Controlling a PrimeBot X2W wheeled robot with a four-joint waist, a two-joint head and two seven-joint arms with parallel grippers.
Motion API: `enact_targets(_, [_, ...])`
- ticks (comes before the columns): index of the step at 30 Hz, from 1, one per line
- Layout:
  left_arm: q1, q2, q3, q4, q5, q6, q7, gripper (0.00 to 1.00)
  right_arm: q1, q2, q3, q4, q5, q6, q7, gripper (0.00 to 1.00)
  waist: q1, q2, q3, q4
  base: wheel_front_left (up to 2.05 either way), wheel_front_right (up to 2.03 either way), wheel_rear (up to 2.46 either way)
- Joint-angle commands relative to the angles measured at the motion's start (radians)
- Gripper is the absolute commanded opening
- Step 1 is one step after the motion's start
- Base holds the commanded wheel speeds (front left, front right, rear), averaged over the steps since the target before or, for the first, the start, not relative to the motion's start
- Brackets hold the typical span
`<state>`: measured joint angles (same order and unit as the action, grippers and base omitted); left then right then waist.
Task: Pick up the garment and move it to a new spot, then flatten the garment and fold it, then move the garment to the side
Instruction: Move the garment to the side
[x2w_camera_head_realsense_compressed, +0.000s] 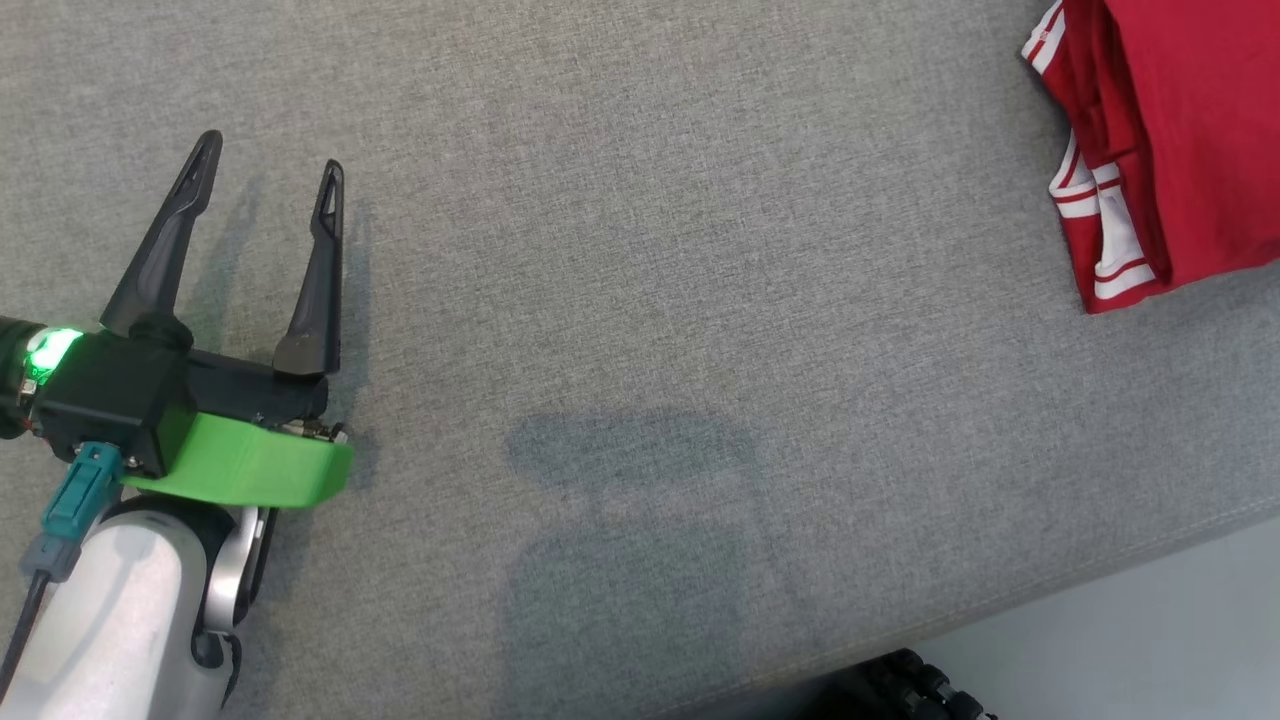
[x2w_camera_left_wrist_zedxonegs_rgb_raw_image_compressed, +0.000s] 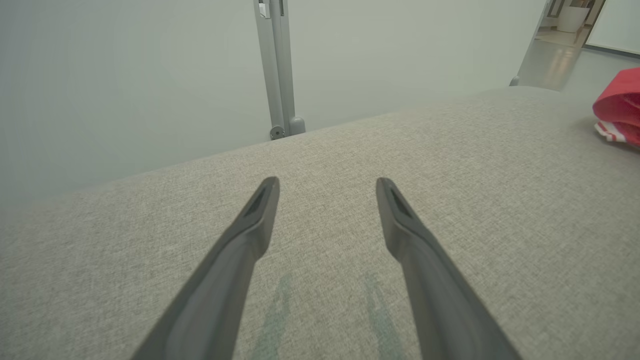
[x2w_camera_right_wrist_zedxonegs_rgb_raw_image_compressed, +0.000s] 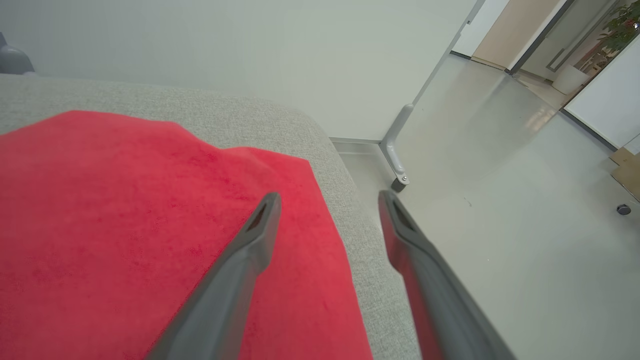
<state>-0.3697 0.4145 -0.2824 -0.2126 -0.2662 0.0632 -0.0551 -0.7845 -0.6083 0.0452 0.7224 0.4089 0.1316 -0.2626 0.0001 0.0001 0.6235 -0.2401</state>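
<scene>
Noted garment (x2w_camera_head_realsense_compressed: 1180, 140): red, white striped trim, folded into a flat stack. Placed at the far right of the grey upholstered surface (x2w_camera_head_realsense_compressed: 650, 250), in the upper right corner of the head view, cut off by that view's top and right edges. Striped trim and layered folds turned toward the robot's left. Visible left edge running away from the robot, slightly slanted. Cannot settle the true long axis with the rest out of frame.

In the right wrist view, saw garment (x2w_camera_right_wrist_zedxonegs_rgb_raw_image_compressed: 125, 225) lying smooth, plain red side up, with one straight edge running along and just inside the surface's own edge, near its rounded corner. Pale floor (x2w_camera_right_wrist_zedxonegs_rgb_raw_image_compressed: 500, 225) beyond that edge.

Recorded right gripper (x2w_camera_right_wrist_zedxonegs_rgb_raw_image_compressed: 328, 196) above the garment's edge with fingers spread wide, pinching nothing. Red cloth and a grey strip visible through the gap.

Recorded left gripper (x2w_camera_head_realsense_compressed: 272, 155) at the left of the head view, over bare grey fabric, well apart from the garment. Fingers spread, nothing between them. Green mount (x2w_camera_head_realsense_compressed: 250, 465) behind the fingers.

From the left wrist, caught left gripper (x2w_camera_left_wrist_zedxonegs_rgb_raw_image_compressed: 326, 182) pointing across the surface, with the garment (x2w_camera_left_wrist_zedxonegs_rgb_raw_image_compressed: 620, 105) as a red lump at far right and a metal upright (x2w_camera_left_wrist_zedxonegs_rgb_raw_image_compressed: 277, 65) against the pale wall.
</scene>
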Motion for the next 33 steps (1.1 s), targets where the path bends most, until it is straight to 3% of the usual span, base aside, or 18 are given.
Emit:
enact_targets(1, [-0.009, -0.007, 0.0, 0.009, -0.004, 0.008, -0.013, 1.0, 0.025, 0.015, -0.04, -0.016, -0.017, -0.002, -0.004, 1.0, -0.0001, -0.0001, -0.017, 0.009, 0.0, 0.0, 0.0])
enact_targets(7, [0.024, -0.027, 0.003, 0.05, -0.027, 0.018, -0.052, 1.0, 0.133, 0.12, -0.193, -0.174, -0.071, -0.002, -0.004, 1.0, -0.0001, -0.0001, -0.086, 0.027, 0.0, 0.0, 0.0])
enact_targets(12, [0.057, -0.043, 0.01, 0.08, -0.051, 0.024, -0.08, 1.0, 0.223, 0.205, -0.233, -0.313, -0.111, -0.002, -0.004, 1.0, -0.0001, -0.0001, -0.142, 0.042, 0.0, 0.0, 0.0])
enact_targets(25, [0.163, -0.085, 0.027, 0.153, -0.118, 0.042, -0.145, 1.0, 0.441, 0.423, -0.083, -0.586, -0.171, -0.002, 0.032, 1.0, -0.0001, -0.0001, -0.309, 0.153, 0.0, 0.0, 0.0])
enact_targets(33, [0.221, -0.094, 0.037, 0.193, -0.145, 0.048, -0.167, 1.0, 0.524, 0.478, -0.018, -0.615, -0.182, -0.002, 0.063, 1.0, -0.0001, -0.0001, -0.391, 0.206, 0.0, 0.0, 0.0])
